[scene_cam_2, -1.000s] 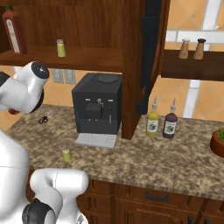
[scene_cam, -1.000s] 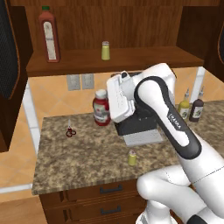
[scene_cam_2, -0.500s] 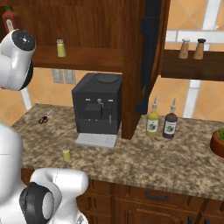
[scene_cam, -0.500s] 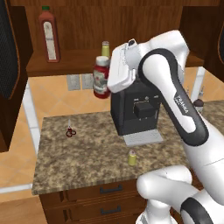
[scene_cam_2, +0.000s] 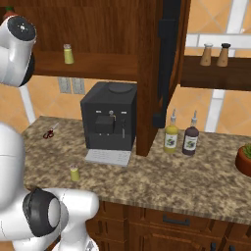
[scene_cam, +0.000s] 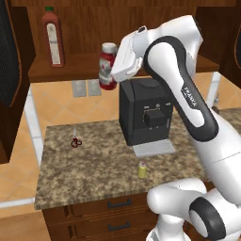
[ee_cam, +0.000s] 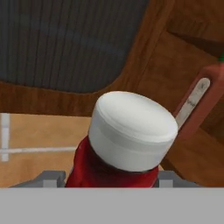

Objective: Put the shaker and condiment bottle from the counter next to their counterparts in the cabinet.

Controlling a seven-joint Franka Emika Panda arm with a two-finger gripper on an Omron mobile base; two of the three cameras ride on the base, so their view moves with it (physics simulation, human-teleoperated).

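Note:
My gripper (scene_cam: 113,73) is shut on the condiment bottle (scene_cam: 107,57), a squat red bottle with a white cap, and holds it in the air at the front edge of the cabinet (scene_cam: 70,66) shelf. In the hand view its white cap (ee_cam: 131,129) sits between my fingers, with the tall red counterpart (ee_cam: 205,94) off to the right. That tall red green-capped bottle (scene_cam: 52,36) stands at the shelf's left. A yellow-green shaker (scene_cam_2: 68,54) stands on the cabinet shelf. Its twin, the shaker (scene_cam: 142,170), stands on the counter near the front edge.
A black coffee machine (scene_cam: 146,113) stands on the granite counter (scene_cam: 89,174) under my arm. A small red object (scene_cam: 75,141) lies at the counter's left. A yellow squeeze bottle (scene_cam_2: 171,136) and a dark one (scene_cam_2: 190,139) stand right of a wooden post, beside a plant pot (scene_cam_2: 243,159).
My arm has lifted the condiment bottle from just above the counter up to the height of the cabinet shelf. The shakers and the tall bottle have not moved.

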